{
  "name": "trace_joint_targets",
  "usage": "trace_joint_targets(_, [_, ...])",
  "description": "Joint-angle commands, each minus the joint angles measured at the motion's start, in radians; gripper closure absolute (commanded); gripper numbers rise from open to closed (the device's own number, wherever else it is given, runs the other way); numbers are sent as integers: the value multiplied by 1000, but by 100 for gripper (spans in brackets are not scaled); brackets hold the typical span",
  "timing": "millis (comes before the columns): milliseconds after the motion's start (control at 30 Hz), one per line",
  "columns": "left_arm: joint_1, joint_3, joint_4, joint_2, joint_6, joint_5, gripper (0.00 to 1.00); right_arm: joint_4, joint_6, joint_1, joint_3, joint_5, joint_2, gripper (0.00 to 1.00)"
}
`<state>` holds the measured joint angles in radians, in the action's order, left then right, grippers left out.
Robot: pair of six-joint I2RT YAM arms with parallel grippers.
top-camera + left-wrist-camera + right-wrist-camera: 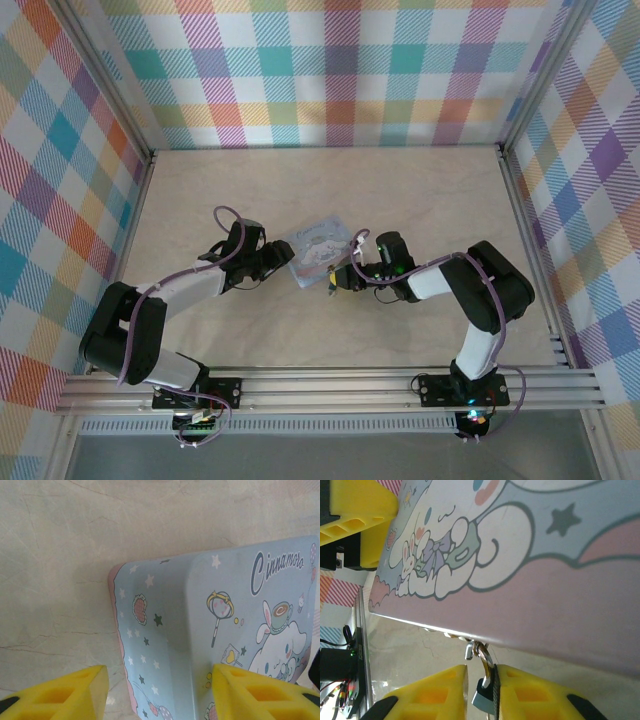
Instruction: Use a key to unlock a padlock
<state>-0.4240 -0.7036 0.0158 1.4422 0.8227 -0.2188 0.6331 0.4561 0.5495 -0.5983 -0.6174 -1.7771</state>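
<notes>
A pale blue cartoon-printed tin lies mid-table. The padlock, tiny and blue-bodied, hangs by its silvery shackle from the tin's hasp. My right gripper has its jaws narrowly apart round the padlock. The lock rests against the right finger and a thin gap shows on the left. A dark ribbed strip sits between lock and right finger; I cannot tell whether it is the key. My left gripper is open astride the tin's corner. One finger is on the lid, the other beside it.
Plaid walls close in the table on three sides. An aluminium rail runs along the near edge by the arm bases. Bare beige tabletop stretches behind the tin. The left gripper's yellow finger appears at the top left of the right wrist view.
</notes>
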Motion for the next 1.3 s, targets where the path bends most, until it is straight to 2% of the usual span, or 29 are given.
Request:
trace_joint_targets(0, [-10, 38, 135, 18, -7, 25, 44, 9, -14, 4, -33, -21, -12, 81])
trace_joint_targets(167, [-10, 39, 139, 14, -9, 31, 44, 5, -13, 3, -22, 7, -6, 91])
trace_joint_targets(400, [-10, 38, 139, 16, -8, 32, 44, 7, 42, -14, 15, 53, 23, 96])
trace_joint_targets(833, [-25, 43, 125, 9, 1, 27, 45, 106, 292, -16, 49, 149, 62, 98])
trace_joint_targets(1267, [-28, 43, 104, 30, 7, 19, 43, 148, 428, -16, 81, 256, 104, 98])
